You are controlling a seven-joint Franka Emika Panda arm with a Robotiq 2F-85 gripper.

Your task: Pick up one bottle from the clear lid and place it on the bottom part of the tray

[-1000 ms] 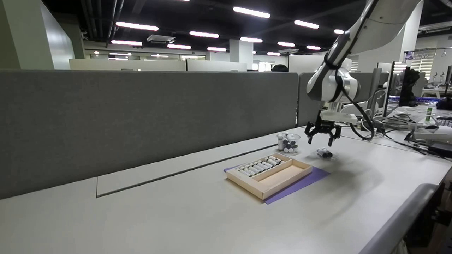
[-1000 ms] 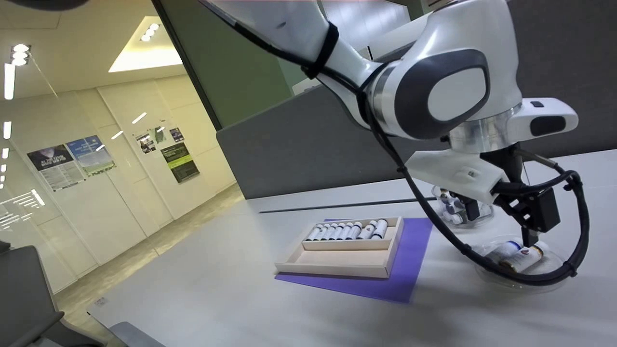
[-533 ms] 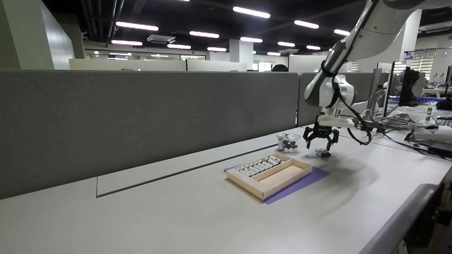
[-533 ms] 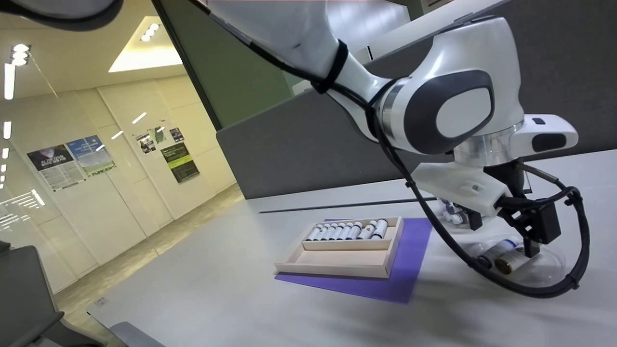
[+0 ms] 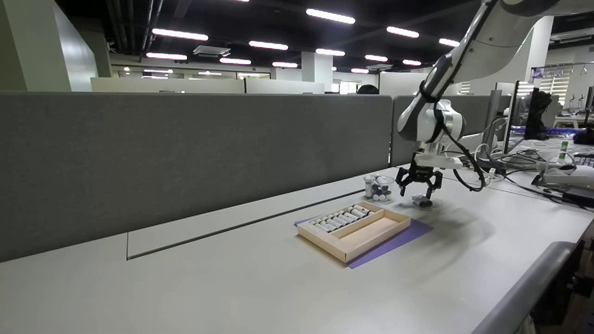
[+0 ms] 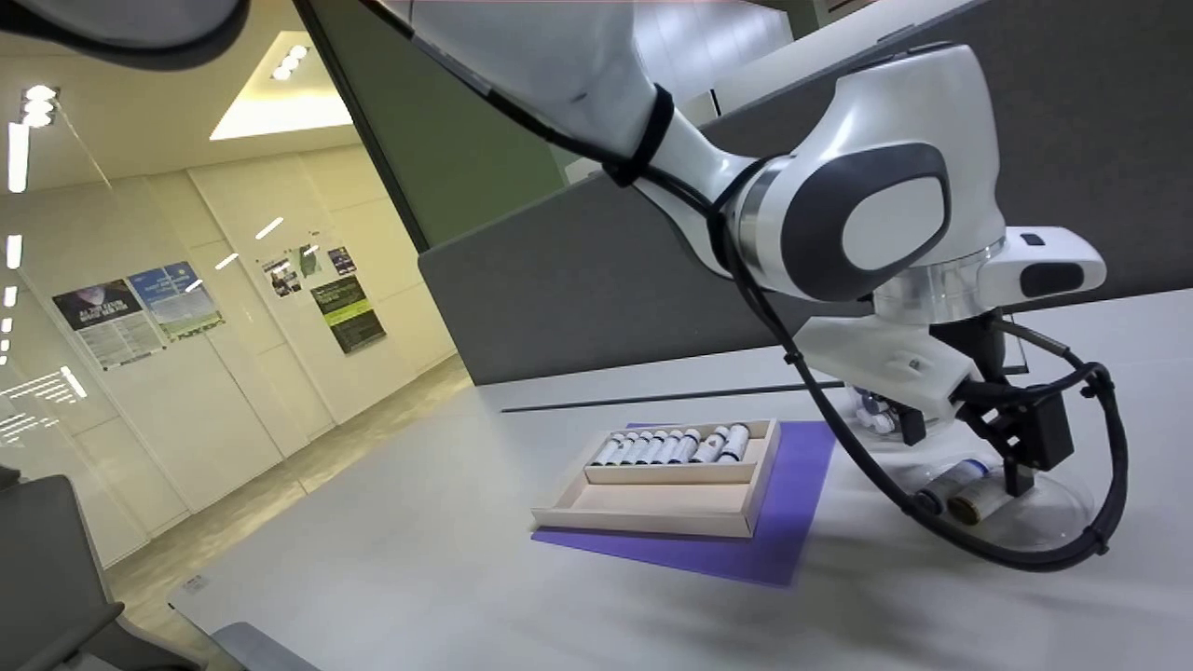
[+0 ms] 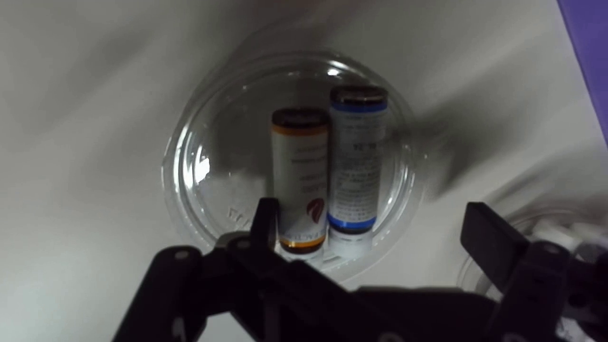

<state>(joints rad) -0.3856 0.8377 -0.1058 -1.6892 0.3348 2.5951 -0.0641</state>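
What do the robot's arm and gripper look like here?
The arm is glossy white, with a dark grey panel around a pale oval. A black cable runs along it, tied by a black strap. The gripper is black, with two jointed, blunt-tipped fingers.

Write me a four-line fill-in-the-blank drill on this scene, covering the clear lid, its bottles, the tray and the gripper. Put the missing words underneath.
1. On the clear lid, the bottles lying there number exactly ____.
2. Beside the blue-banded bottle, the other bottle has bands coloured ____.
3. Poking out from under the tray is a sheet coloured ____.
4. Judging by its spread fingers, the gripper is not shut but ____.

Missing words: two; orange; purple; open.
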